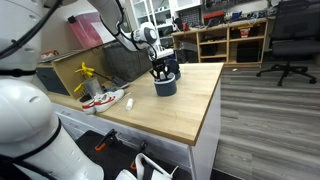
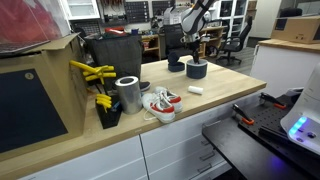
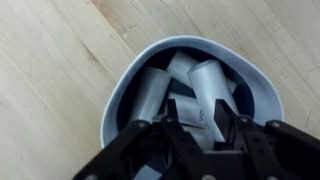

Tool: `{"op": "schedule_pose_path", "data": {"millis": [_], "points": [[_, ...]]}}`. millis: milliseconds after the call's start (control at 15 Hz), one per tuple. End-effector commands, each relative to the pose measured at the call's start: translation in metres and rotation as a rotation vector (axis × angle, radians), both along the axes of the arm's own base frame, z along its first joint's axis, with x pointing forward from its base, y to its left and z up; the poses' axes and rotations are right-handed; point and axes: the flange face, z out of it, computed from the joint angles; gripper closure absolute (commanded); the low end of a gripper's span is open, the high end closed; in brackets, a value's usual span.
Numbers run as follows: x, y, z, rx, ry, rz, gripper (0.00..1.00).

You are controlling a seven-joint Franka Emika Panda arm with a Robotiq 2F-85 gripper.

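Inside round cup, pale cylinders

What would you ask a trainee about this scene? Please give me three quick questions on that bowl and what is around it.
1. True or false: the gripper hangs right above the bowl.
2. Multiple choice: the bowl holds A) pale cylinders, B) apples, C) nothing at all.
3. Fill in: the bowl stands on a light ____ tabletop.

Key: 1 true; 2 A; 3 wood.
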Motion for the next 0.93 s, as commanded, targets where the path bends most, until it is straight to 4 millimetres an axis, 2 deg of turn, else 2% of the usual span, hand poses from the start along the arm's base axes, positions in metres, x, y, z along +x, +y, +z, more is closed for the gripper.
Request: {"op": "schedule_pose_path", "data": {"millis": [0,67,467,800,867], "points": [[0.007,0.009,-0.013,-0.002,-0.021,0.014,0.57],[0.008,0.011,-0.017,0.003,-0.023,0.016,0.58],[0.012,0.021,-0.007,0.048,-0.031,0.018,0.53],[0.007,0.015,-0.003,0.086,-0.012,0.012,0.53],[0.008,0.012,-0.003,0.099,-0.005,0.023,0.46]]}}
